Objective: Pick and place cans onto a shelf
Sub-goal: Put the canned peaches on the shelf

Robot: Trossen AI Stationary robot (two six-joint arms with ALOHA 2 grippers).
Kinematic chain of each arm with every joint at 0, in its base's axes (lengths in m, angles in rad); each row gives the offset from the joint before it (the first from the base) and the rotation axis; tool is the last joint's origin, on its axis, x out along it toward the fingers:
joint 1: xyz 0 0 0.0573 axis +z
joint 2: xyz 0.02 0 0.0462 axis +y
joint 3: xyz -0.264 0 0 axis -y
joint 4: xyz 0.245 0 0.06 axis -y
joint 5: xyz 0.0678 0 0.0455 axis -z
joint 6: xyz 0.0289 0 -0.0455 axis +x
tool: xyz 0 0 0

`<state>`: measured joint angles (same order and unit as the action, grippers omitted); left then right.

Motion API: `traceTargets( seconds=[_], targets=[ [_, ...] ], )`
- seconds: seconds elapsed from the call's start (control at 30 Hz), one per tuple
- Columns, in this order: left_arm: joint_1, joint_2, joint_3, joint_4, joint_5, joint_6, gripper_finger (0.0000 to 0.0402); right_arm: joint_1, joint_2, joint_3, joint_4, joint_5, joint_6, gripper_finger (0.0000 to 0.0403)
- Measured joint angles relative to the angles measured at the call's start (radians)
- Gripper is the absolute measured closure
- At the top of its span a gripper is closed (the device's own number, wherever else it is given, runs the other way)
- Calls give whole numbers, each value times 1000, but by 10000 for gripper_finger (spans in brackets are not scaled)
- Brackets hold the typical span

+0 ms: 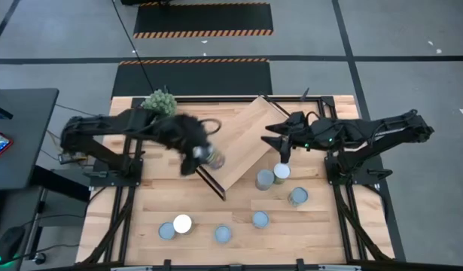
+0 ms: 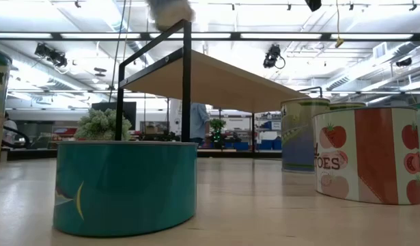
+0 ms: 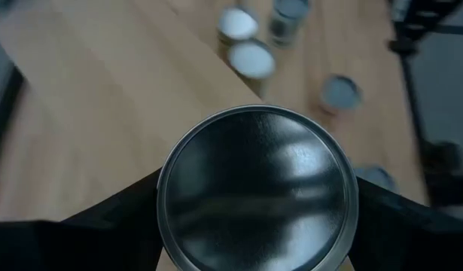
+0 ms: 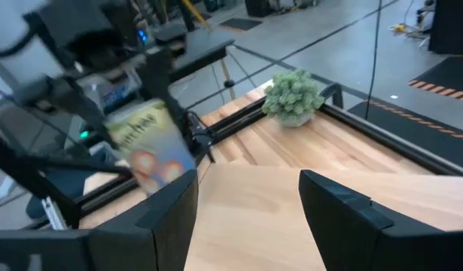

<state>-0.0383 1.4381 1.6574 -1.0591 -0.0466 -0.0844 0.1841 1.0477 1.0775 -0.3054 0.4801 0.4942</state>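
- The step in hand looks like the carry: the left pincer (image 1: 205, 156) grips a can (image 1: 214, 158) and holds it over the near-left end of the shelf (image 1: 242, 139), roughly nine o'clock from the worktop's middle in the high view
- In the left wrist view the held can (image 3: 257, 192) sits between the two dark fingers (image 3: 118, 218), its round dark-silver end facing the camera with the light shelf board (image 3: 133, 90) under and beyond it
- The right wrist view shows the same can (image 4: 152, 150) from the side: a pale green and yellow label with reddish spots, blurred, so I judge the arm is moving
- The next move, as I judge it, calls for lowering the can upright onto the board, well inside its edge, then opening the fingers and lifting straight up
- The shelf lies slantwise across the worktop (image 1: 141, 218), running from about twelve o'clock down toward seven; no can stands on it yet as far as I can see
- The right pincer (image 1: 280, 147) waits open and empty at about two o'clock, beside the shelf's right edge
- Two cans (image 1: 272, 175) stand touching at four o'clock, with a third (image 1: 296, 196) just beyond them
- Four more cans (image 1: 175, 226) stand along the front from seven to five o'clock, all with grey or white tops
- A bushy plant (image 1: 159, 102) stands at eleven o'clock, at the worktop's far-left corner
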Motion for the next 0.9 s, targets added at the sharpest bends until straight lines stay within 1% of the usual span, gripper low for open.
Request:
traceTargets(
  seconds=[0.2,0.37,0.43,0.57,0.7,0.77,0.9],
  targets=[
    [155,133,102,28,62,208,84,-11,-36,0,-75,1,-3,169],
    [209,225,183,29,123,295,84,-11,-21,0,-155,25,-79,162],
    [211,250,217,27,126,322,84,-11,3,0,-175,26,-124,148],
    [210,284,279,27,125,340,83,-25,63,0,-118,29,-227,101],
    [211,299,302,22,78,364,83,-40,132,0,-46,99,-320,55],
    [211,299,302,23,44,374,83,-47,157,0,4,130,-346,41],
    [212,299,301,22,16,368,83,-59,209,0,92,111,-376,27]
  ],
)
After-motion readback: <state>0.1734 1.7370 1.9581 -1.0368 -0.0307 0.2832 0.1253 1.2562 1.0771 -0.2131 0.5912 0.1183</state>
